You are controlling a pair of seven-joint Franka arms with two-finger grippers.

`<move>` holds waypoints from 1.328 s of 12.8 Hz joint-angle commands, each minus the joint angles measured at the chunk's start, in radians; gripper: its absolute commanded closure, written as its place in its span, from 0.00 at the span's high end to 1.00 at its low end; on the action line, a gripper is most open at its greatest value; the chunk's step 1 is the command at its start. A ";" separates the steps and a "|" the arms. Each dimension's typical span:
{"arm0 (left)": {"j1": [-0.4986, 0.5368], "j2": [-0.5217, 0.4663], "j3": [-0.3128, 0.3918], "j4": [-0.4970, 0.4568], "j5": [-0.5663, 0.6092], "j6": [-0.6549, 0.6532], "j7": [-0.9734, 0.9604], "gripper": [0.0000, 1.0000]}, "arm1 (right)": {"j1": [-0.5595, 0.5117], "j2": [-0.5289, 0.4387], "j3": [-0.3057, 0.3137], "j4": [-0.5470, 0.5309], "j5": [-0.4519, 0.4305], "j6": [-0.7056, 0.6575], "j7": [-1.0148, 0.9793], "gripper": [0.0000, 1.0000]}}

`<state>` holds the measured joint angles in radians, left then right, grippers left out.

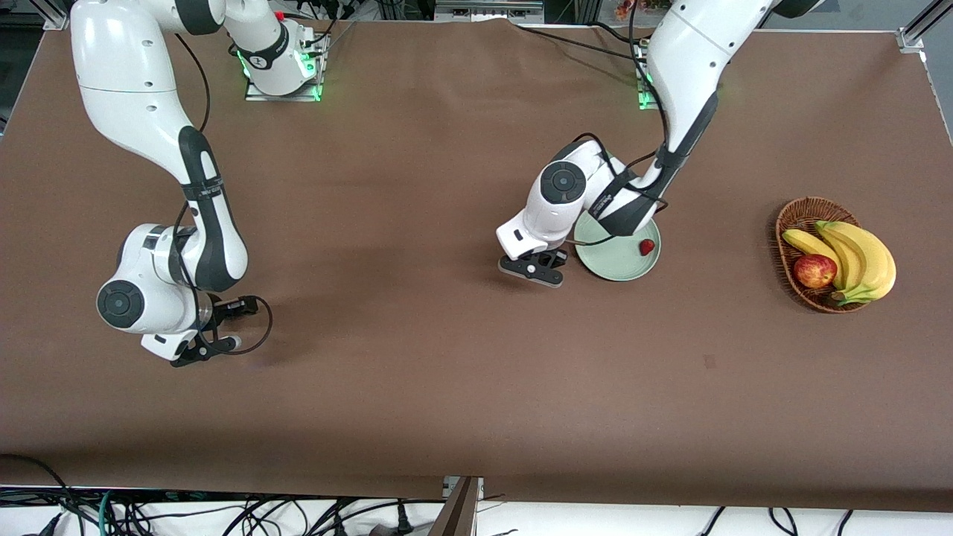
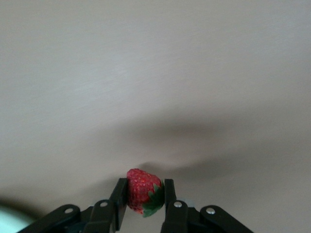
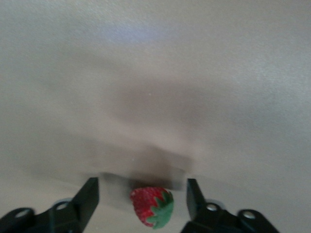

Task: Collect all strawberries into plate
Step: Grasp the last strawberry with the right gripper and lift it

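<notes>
Brown tabletop: the left gripper [image 2: 145, 204], down just beside the plate [image 1: 607, 264], is clamped on a strawberry [image 2: 142, 190]; one berry [image 1: 647, 247] already lies in the plate. The right gripper [image 3: 142, 196], toward the right arm's end, straddles a third strawberry [image 3: 151, 206] with jaws apart, and a skewed closure could squirt it sideways.

Plate [image 1: 607, 262]: pale mint-green, round, flat, right of frame centre.
Berry one [image 1: 647, 246]: red, lying in the plate's right part.
Berry two [image 2: 144, 191]: red, green cap, bottom centre, pinched.
Berry three [image 3: 152, 206]: red, green cap, bottom centre, ungripped.
</notes>
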<state>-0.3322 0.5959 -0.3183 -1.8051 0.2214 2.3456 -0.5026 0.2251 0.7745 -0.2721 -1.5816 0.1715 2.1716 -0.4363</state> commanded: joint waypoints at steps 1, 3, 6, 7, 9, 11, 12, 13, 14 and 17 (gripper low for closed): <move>0.030 -0.080 -0.004 0.004 0.030 -0.196 -0.001 0.17 | -0.013 -0.018 0.008 -0.017 -0.006 0.005 -0.030 0.57; 0.073 -0.093 -0.004 0.007 0.030 -0.310 0.105 0.17 | -0.016 -0.018 0.008 -0.017 -0.006 0.005 -0.041 0.31; 0.136 -0.084 -0.004 -0.013 0.029 -0.338 0.252 0.18 | -0.003 -0.026 0.014 -0.006 0.003 -0.036 -0.036 0.11; 0.148 -0.077 -0.005 -0.026 0.029 -0.335 0.259 0.17 | 0.008 -0.038 0.019 0.000 0.006 -0.065 -0.033 0.11; 0.150 -0.068 -0.005 -0.037 0.029 -0.328 0.259 0.19 | 0.064 -0.089 0.059 0.009 0.011 -0.122 -0.009 0.11; 0.145 -0.059 -0.007 -0.036 0.029 -0.324 0.257 0.31 | 0.164 -0.100 0.067 0.015 0.011 -0.122 0.168 0.11; 0.145 -0.058 -0.007 -0.034 0.029 -0.324 0.256 0.61 | 0.234 -0.100 0.068 0.040 0.013 -0.124 0.309 0.11; 0.147 -0.057 -0.007 -0.034 0.029 -0.324 0.254 1.00 | 0.302 -0.098 0.068 0.058 0.016 -0.121 0.456 0.11; 0.147 -0.057 -0.005 -0.034 0.029 -0.327 0.251 1.00 | 0.366 -0.089 0.070 0.087 0.016 -0.112 0.629 0.11; 0.150 -0.067 -0.005 -0.031 0.029 -0.336 0.256 1.00 | 0.479 -0.047 0.112 0.126 0.101 -0.044 0.926 0.11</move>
<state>-0.1881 0.5439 -0.3195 -1.8372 0.2279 2.0204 -0.2565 0.6775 0.6930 -0.1767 -1.4887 0.2144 2.0872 0.3655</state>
